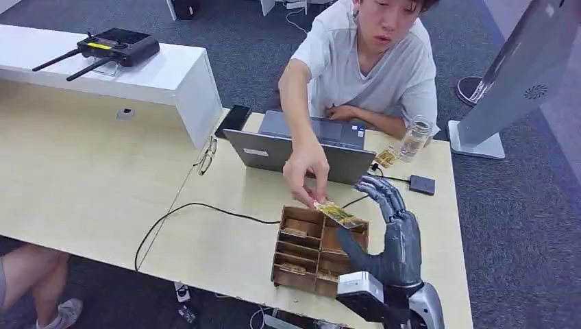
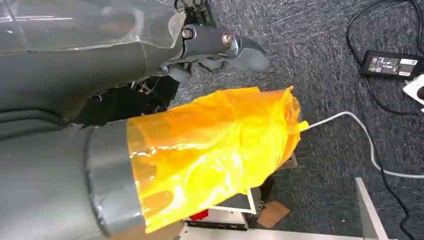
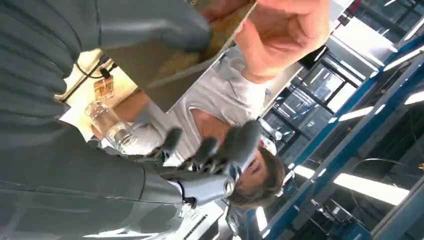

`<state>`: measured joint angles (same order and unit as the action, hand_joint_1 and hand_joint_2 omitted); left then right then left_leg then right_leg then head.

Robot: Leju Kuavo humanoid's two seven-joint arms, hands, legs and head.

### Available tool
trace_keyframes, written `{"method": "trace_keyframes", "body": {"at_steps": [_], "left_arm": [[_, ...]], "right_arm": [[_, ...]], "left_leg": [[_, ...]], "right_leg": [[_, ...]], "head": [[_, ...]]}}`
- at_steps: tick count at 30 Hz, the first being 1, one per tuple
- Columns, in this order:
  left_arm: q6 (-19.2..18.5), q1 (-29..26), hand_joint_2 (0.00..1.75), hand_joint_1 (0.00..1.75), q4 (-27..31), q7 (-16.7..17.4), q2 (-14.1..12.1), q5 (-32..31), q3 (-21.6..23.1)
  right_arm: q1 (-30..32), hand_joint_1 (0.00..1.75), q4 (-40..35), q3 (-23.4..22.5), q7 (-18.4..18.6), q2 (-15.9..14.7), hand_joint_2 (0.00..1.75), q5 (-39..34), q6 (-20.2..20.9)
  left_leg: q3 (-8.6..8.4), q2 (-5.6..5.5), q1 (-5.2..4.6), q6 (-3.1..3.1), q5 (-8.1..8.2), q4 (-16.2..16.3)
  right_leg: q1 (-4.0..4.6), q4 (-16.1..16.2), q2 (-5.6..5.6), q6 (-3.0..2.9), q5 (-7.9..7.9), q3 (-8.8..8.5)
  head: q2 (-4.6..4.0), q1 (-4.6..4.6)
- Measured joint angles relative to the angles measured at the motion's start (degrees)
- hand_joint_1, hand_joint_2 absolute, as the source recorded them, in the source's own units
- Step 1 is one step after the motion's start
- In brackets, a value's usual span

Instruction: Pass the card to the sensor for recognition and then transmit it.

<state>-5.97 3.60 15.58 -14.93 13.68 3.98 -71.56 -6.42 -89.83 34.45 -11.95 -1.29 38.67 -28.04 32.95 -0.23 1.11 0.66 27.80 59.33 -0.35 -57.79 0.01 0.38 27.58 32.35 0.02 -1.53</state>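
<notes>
Looking at your right hand (image 1: 390, 233), you'll see it raised over the table (image 1: 226, 253), thumb under the card (image 1: 339, 214) and fingers spread upward; only the thumb seems to touch the card's near end, though the contact is hard to make out. A person's hand (image 1: 306, 168) pinches the far end (above the wooden compartment box (image 1: 301, 253)). Several of the box's slots hold cards. Your left hand (image 2: 220, 45) hangs above carpet, its fingers partly hidden.

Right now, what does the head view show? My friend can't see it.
A person's hand holds a card against the thumb of the robot's right hand, above a wooden tray. Behind them on the table is a laptop.
</notes>
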Motion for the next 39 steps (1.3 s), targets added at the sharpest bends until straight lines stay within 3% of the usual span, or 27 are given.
{"method": "trace_keyframes", "body": {"at_steps": [8, 9, 20, 39], "left_arm": [[0.0, 0.01, 0.0, 0.0, 0.0, 0.02, 0.0, 0.02, 0.04], [0.0, 0.01, 0.0, 0.0, 0.0, 0.0, 0.0, 0.02, 0.04], [0.04, -0.05, 0.0, 0.0, 0.0, -0.09, 0.0, 0.15, 0.15], [0.31, -0.11, 0.0, 0.0, -0.15, -0.26, 0.02, 0.55, 0.39]], "right_arm": [[-0.01, 1.48, 0.0, -0.02, 0.41, 0.83, 1.75, 0.35, 0.11], [-0.01, 1.64, 0.0, -0.04, 0.41, 0.87, 1.75, 0.35, 0.11], [0.21, 1.75, 0.5, -0.31, -0.77, 0.74, 1.75, -0.46, 0.02], [1.18, 1.75, 0.48, -0.31, -0.77, 0.65, 1.75, -1.49, 1.14]], "left_leg": [[0.0, 0.0, 0.0, 0.0, 0.0, 0.0], [0.0, 0.0, 0.0, 0.0, 0.0, 0.0], [0.01, 0.0, 0.0, 0.0, 0.0, 0.0], [0.02, 0.0, 0.0, 0.0, 0.0, 0.0]], "right_leg": [[0.0, 0.0, 0.0, 0.0, 0.0, 0.0], [0.0, 0.0, 0.0, 0.0, 0.0, 0.0], [0.0, 0.0, 0.0, 0.0, 0.0, 0.02], [0.0, 0.0, 0.01, 0.0, 0.0, 0.04]], "head": [[0.0, -0.02], [0.0, 0.0], [0.0, -0.02], [0.0, 0.0]]}}
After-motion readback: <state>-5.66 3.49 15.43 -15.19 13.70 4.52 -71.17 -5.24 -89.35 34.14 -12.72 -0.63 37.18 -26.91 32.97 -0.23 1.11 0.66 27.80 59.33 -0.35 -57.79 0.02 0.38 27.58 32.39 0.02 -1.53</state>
